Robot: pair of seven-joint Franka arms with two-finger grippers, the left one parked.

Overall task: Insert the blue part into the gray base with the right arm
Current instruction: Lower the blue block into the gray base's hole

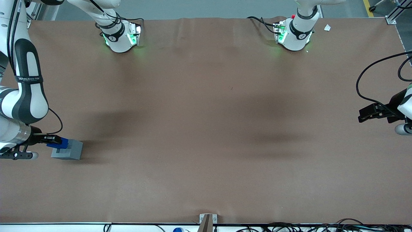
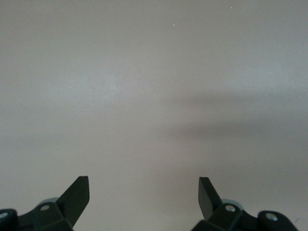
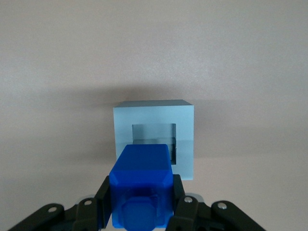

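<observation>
Wrist view: gripper [image 3: 141,211] clamps blue part [image 3: 142,190] above gray base [image 3: 154,139]; socket [image 3: 154,137] empty.

My right arm [image 1: 24,93] is reaching down at the working end of the desk, elbow bent and the silver wrist held nearly upright. My hand [image 1: 53,140] is pointing almost straight down, low over the desk. Its two black fingers [image 3: 185,204] are pressing on either side of the blue part [image 3: 142,187], gripping it.
</observation>
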